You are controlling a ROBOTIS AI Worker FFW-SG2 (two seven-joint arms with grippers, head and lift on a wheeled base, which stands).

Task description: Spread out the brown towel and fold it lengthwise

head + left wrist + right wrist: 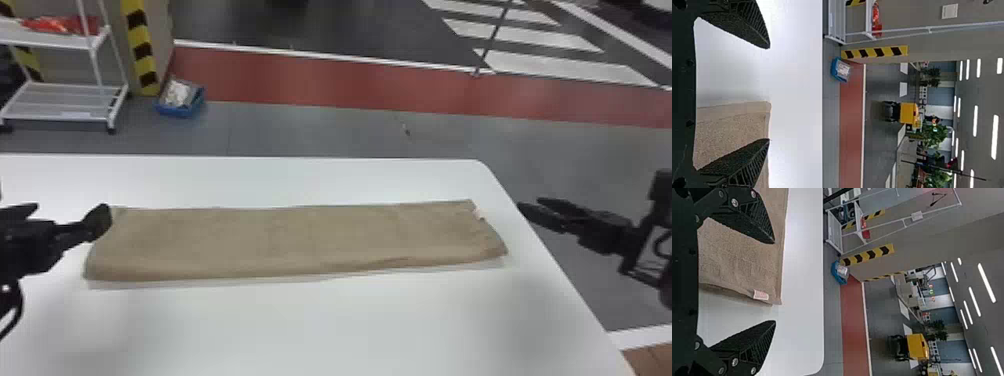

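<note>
The left gripper (65, 215) is at the towel's left end in the head view, its fingers spread. In the left wrist view that gripper (769, 94) is open, one finger overlapping the view of the towel (730, 129). The brown towel (280, 240) lies as a long, flat, folded strip across the table, its near edge slightly uneven. Off the towel's right end, beyond the table's right edge in the head view, is the right gripper (530, 207). The right wrist view has this gripper (775, 282) open, with the towel's labelled end (742, 262) partly behind one finger.
A white table (310, 325) bears the towel, with its right edge running slantwise beneath the right arm. On the floor behind stand a blue bin (181, 98) and a white wheeled rack (65, 100), beside a pillar with yellow and black stripes.
</note>
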